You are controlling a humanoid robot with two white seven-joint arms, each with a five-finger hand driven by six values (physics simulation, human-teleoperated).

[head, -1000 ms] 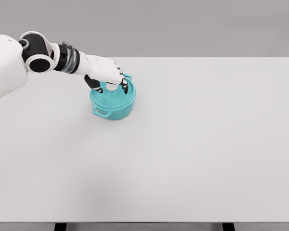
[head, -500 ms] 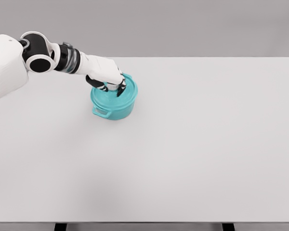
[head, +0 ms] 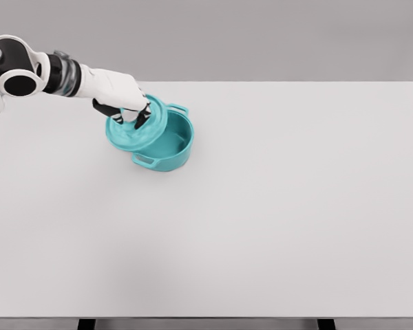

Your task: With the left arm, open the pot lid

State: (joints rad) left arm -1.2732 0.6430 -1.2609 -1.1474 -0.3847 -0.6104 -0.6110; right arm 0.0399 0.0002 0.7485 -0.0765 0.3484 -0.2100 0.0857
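The left hand (head: 127,110), gripping the teal lid (head: 136,127), has now pulled it leftward off the pot (head: 166,146); opening is nearly finished.

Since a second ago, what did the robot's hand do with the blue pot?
The left hand, gripping the lid, has drawn back toward the picture's left and pulled the lid off to that side, tilted, so the pot now shows its open inside. The pot itself stayed where it was on the table.
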